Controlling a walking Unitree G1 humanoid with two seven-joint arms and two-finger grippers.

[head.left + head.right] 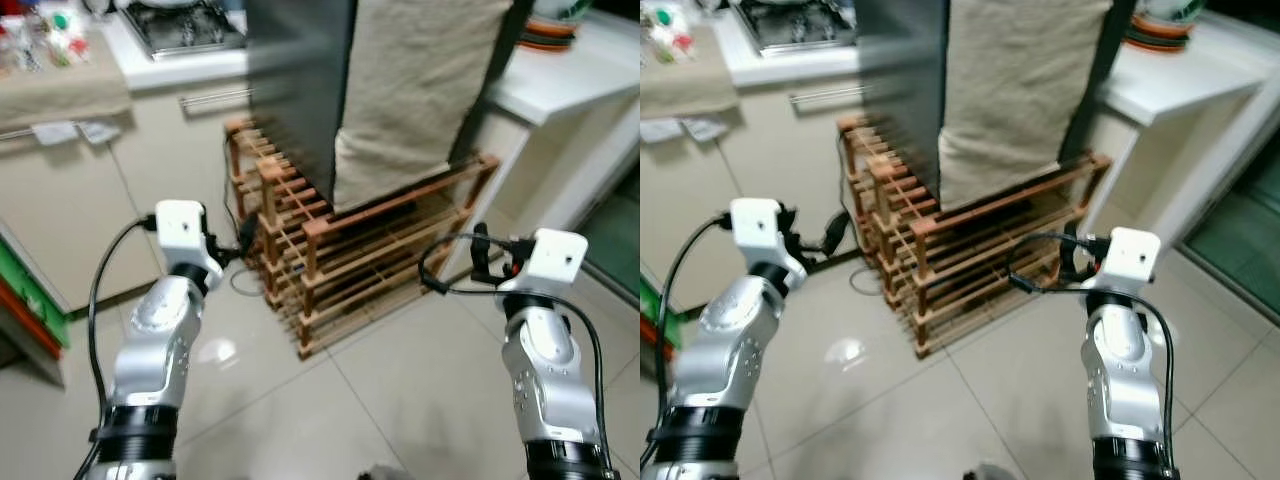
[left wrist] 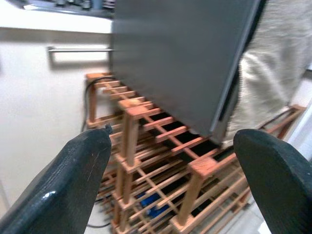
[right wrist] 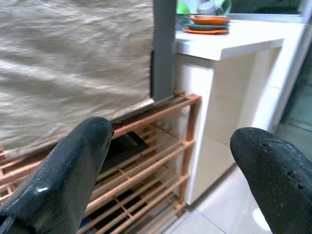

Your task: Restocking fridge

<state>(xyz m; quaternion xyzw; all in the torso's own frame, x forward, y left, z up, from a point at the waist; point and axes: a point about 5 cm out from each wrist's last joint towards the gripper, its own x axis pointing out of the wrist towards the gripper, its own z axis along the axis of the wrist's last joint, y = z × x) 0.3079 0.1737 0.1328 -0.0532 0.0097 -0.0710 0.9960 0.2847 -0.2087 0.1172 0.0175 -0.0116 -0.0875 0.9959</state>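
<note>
Closest to you are the two silver arms, raised over the pale tiled floor (image 1: 380, 400). Your left gripper (image 2: 170, 161) has its black fingers spread wide with nothing between them, and your right gripper (image 3: 170, 161) is spread just as wide and equally empty (both wrist views show this plainly). Just beyond them stands a low slatted wooden rack (image 1: 340, 260), and on it sits the dark grey fridge (image 1: 300, 90), its front draped with a beige cloth (image 1: 410, 90). To your right is a white counter (image 1: 590, 80) carrying stacked orange and dark plates (image 3: 207, 23). Farther left, a gas hob (image 1: 185, 25) rests on the cream cabinets (image 1: 70, 200).
</note>
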